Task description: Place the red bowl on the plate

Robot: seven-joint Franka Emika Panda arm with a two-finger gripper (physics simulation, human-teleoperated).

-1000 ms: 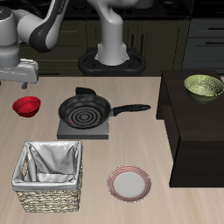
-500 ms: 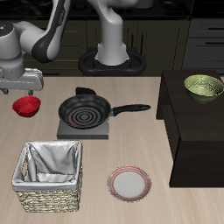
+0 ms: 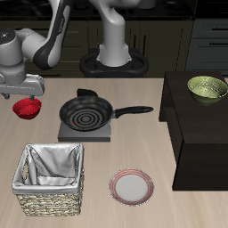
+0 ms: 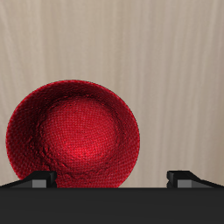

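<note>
While poised directly over the red bowl (image 3: 27,109), gripper (image 3: 24,93) with fingers spread wide, nothing pinched. Bowl sitting upright on the worktop (image 3: 134,151) beside the frying pan (image 3: 86,113). Well apart, nearer the front edge next to the woven basket (image 3: 48,181): the plate (image 3: 131,186).

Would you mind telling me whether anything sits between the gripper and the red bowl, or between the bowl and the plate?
Nothing visible separates the gripper from the red bowl; it hangs just above it. On the straight line to the plate, the wicker basket stands near the table's front edge, with the frying pan on its burner just beside that line.
</note>
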